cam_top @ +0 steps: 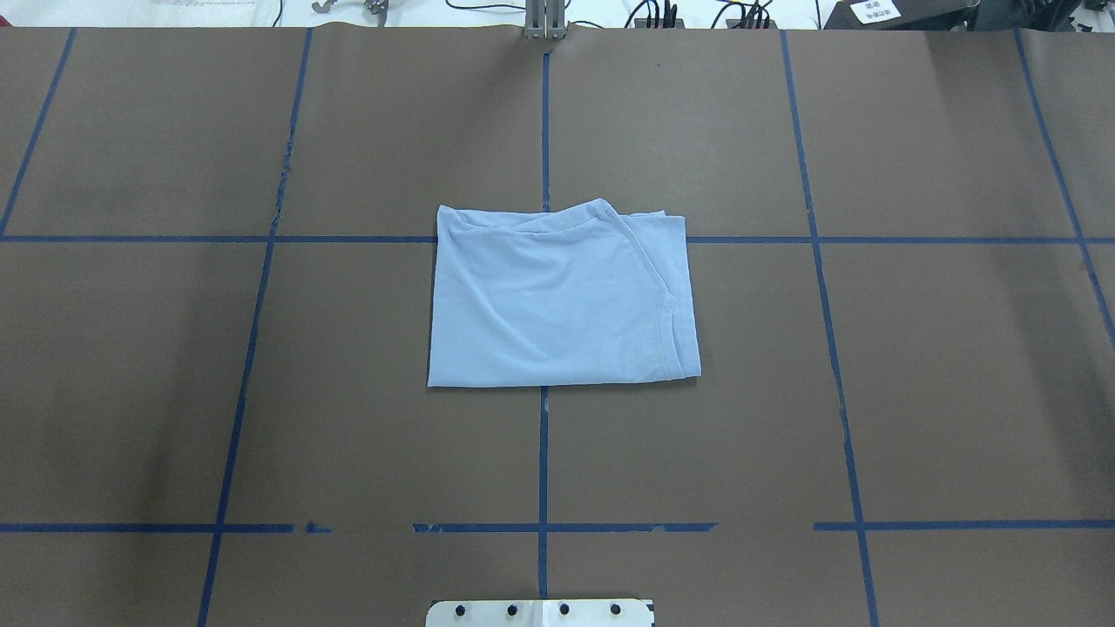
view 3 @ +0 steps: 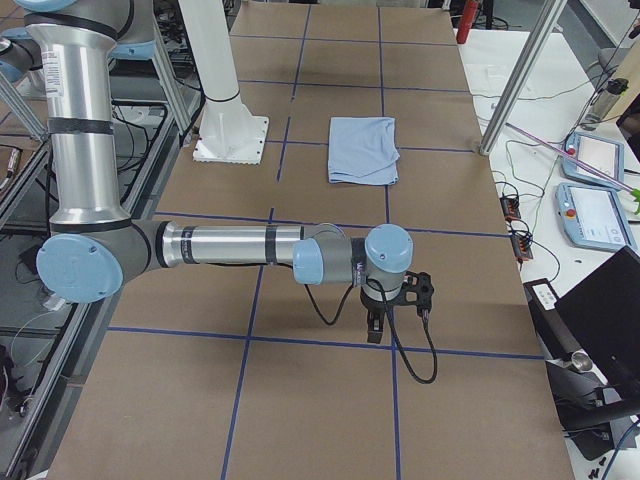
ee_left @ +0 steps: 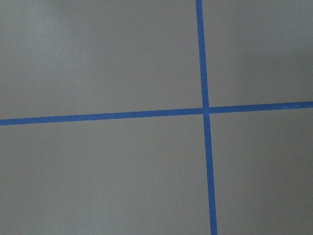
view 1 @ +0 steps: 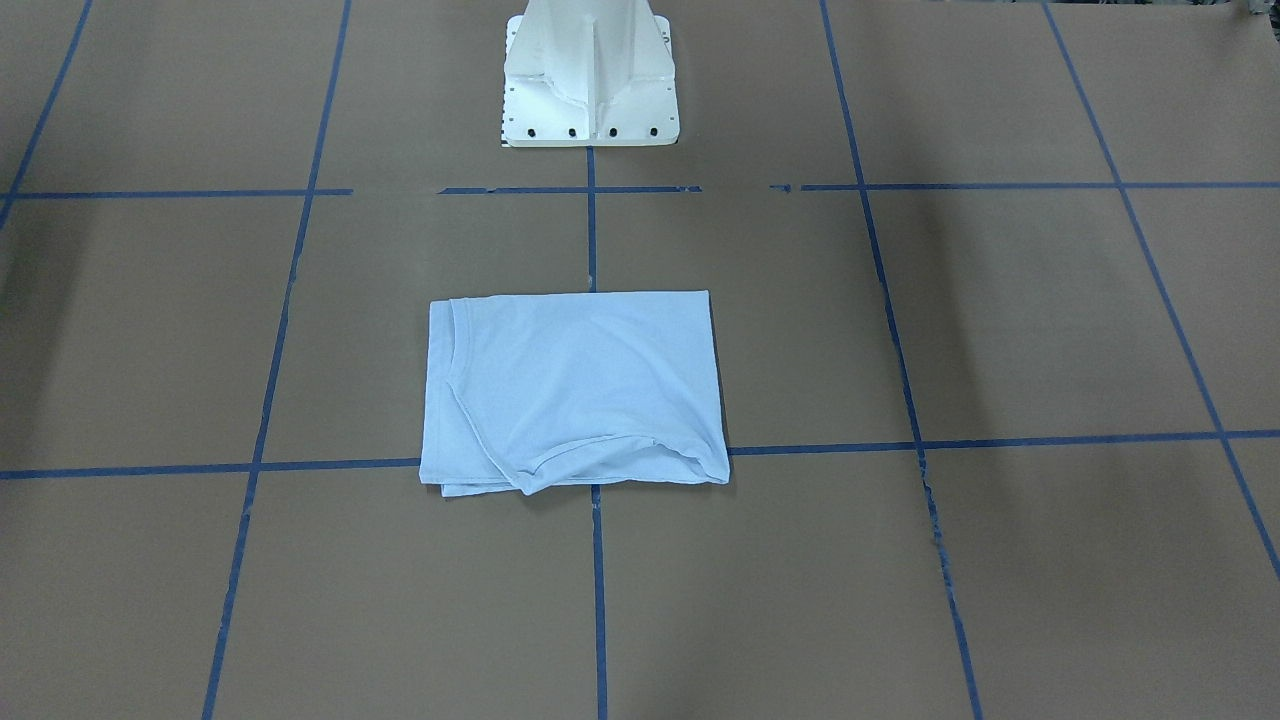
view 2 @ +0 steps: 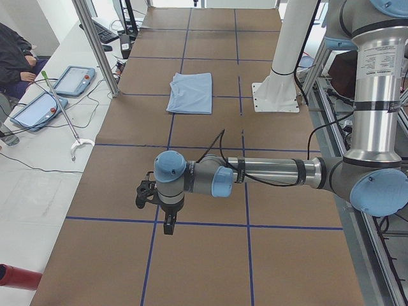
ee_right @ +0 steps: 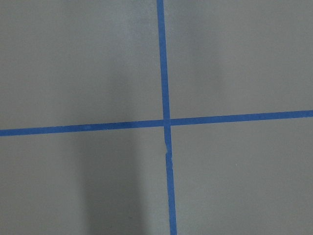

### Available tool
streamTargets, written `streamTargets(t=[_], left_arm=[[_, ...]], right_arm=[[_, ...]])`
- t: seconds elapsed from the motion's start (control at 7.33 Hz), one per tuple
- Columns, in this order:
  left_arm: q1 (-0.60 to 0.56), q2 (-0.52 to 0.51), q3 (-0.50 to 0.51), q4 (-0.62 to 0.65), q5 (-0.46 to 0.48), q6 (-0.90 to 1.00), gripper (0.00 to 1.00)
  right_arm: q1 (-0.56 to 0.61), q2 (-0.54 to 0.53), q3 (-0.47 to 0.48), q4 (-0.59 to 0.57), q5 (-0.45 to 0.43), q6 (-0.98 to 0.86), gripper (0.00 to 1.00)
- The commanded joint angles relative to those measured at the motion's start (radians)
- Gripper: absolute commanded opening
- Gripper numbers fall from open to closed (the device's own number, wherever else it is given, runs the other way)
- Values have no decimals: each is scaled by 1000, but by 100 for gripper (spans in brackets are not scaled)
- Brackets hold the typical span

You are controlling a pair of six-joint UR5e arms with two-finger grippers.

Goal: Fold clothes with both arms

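The light blue T-shirt (view 1: pixel 575 390) lies folded into a flat rectangle at the middle of the table, also in the overhead view (cam_top: pixel 562 300); its chest print is hidden. No arm shows in either of these views. In the left side view my left arm (view 2: pixel 268 172) reaches out low over the table, far from the shirt (view 2: pixel 191 92), its gripper (view 2: pixel 167 226) pointing down. In the right side view my right arm (view 3: pixel 230 245) does the same, its gripper (view 3: pixel 375 328) far from the shirt (view 3: pixel 363 150). I cannot tell whether either gripper is open or shut. Both wrist views show only bare table.
Brown table cover with blue tape grid (cam_top: pixel 544 488). The white pedestal base (view 1: pixel 590 80) stands behind the shirt. Teach pendants (view 2: pixel 73 80) and cables lie on the side bench, where a seated person (view 2: pixel 16 57) shows. Aluminium posts (view 2: pixel 95 44) stand at the table's edge.
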Motion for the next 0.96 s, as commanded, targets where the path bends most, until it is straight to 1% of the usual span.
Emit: streamTargets(t=[0.0,0.27,0.55,0.82], left_arm=[[0,3,-2,0,0,0,100],[1,3,0,0,1,0,100],[1,2,3,-2,0,0,100],[1,0,3,-3,1,0,100]], right_arm=[[-2,6,-4,0,-3,0,100],[-18,16,-9,0,-6,3,100],[-26,46,-44,0,-5,6,100],[-26,48,-44,0,-5,6,100]])
